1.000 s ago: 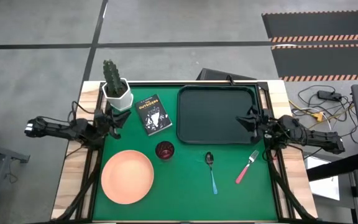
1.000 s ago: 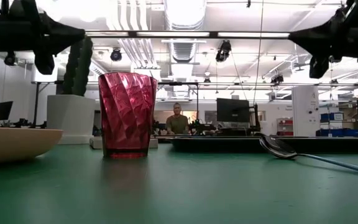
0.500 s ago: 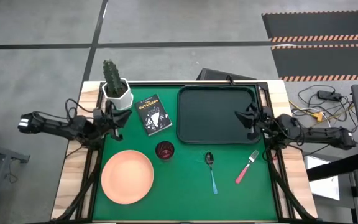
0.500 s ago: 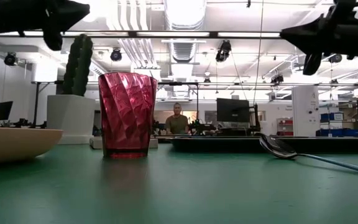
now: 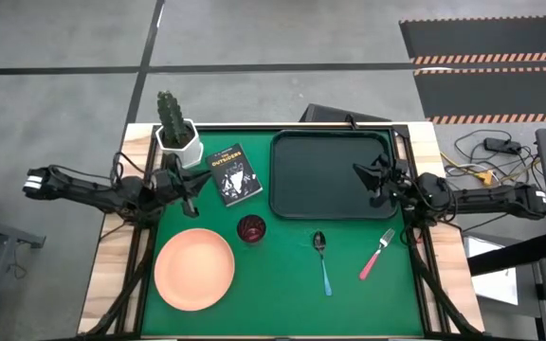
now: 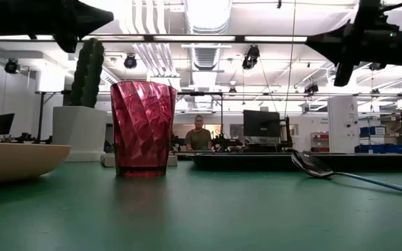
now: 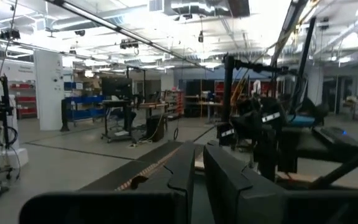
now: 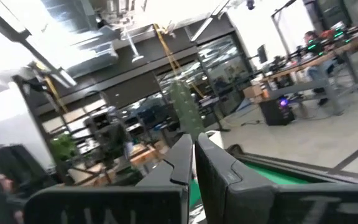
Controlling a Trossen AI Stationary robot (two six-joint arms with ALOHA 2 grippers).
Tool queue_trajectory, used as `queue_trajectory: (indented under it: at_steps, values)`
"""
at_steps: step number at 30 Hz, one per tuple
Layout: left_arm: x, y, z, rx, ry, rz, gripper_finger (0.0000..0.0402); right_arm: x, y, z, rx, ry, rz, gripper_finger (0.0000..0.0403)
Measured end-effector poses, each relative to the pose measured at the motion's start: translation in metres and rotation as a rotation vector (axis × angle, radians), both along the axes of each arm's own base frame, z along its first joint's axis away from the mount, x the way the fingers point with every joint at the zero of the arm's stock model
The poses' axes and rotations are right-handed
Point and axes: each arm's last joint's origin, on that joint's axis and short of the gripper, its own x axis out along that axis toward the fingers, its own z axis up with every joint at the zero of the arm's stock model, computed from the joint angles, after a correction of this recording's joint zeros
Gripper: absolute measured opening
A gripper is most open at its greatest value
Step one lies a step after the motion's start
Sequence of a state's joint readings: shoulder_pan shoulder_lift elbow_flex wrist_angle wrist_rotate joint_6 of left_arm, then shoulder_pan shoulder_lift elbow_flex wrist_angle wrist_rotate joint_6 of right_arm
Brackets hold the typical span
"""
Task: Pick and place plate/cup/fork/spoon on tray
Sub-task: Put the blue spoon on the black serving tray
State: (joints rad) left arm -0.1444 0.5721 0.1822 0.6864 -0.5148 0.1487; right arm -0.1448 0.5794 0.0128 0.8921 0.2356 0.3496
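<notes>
The salmon plate [image 5: 194,268] lies at the table's near left, and the dark red cup [image 5: 251,228] stands upright just right of it. The blue-handled spoon [image 5: 322,260] and the pink-handled fork [image 5: 377,254] lie flat near the front right. The black tray [image 5: 332,173] lies at the far right with nothing on it. My left gripper [image 5: 195,190] hovers shut and empty above the table, between the plate and the book. My right gripper [image 5: 360,174] hovers shut and empty over the tray's right part. In the low view both grippers are high above the table.
A white pot with a cactus [image 5: 176,133] stands at the far left corner. A small black book [image 5: 233,173] lies between the pot and the tray. The green mat [image 5: 282,303] is bare along the front. A person [image 6: 199,134] sits far behind the table.
My left gripper has moved toward the table's right edge and risen. My right gripper has moved toward the table's left, farther over the tray, and stayed at about the same height. The tableware has not moved.
</notes>
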Motion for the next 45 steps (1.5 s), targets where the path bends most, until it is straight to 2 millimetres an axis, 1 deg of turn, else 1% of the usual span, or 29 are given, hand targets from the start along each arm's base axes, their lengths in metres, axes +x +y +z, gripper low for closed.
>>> queue_trajectory:
  at_steps: [4,6,8,12,16,21,28,32,35,37,40,43,45]
  values:
    - [-0.001,0.0,0.004,0.084,0.001,0.027,0.0017,0.001,0.0,0.005,-0.018,-0.053,-0.001,0.0009]
    - [-0.002,0.0,0.01,0.093,-0.04,0.035,0.0017,0.003,0.0,0.008,-0.029,-0.056,0.02,0.0009]
    - [-0.004,0.001,0.017,0.087,-0.088,0.037,0.0017,0.007,0.001,0.012,-0.051,-0.052,0.055,0.0009]
    - [-0.005,0.001,0.019,0.084,-0.104,0.037,0.0017,0.019,0.001,0.017,-0.08,-0.01,0.074,0.0009]
    - [-0.006,0.001,0.019,0.085,-0.109,0.035,0.0017,0.043,0.001,0.028,-0.116,0.037,0.08,0.0009]
    - [-0.007,0.001,0.019,0.084,-0.111,0.03,0.0017,0.079,-0.001,0.045,-0.146,0.063,0.094,0.0009]
    - [-0.007,0.0,0.019,0.086,-0.109,0.022,0.0017,0.128,-0.001,0.066,-0.13,0.119,0.25,0.0009]
    - [-0.007,0.0,0.017,0.088,-0.103,0.022,0.0017,0.149,0.002,0.075,-0.096,0.198,0.28,0.0009]
    - [-0.007,0.0,0.017,0.088,-0.105,0.022,0.0017,0.159,0.005,0.081,-0.076,0.288,0.3,0.0009]
    - [-0.007,0.0,0.018,0.087,-0.11,0.022,0.0017,0.162,0.008,0.085,-0.049,0.352,0.316,0.0009]
    - [-0.007,0.0,0.017,0.088,-0.108,0.022,0.0017,0.165,0.013,0.089,0.056,0.443,0.336,0.0009]
    - [-0.007,0.0,0.015,0.089,-0.102,0.022,0.0017,0.164,0.02,0.09,0.233,0.558,0.342,0.0009]
    - [-0.007,0.0,0.014,0.09,-0.095,0.021,0.0017,0.16,0.028,0.087,0.372,0.652,0.337,0.0009]
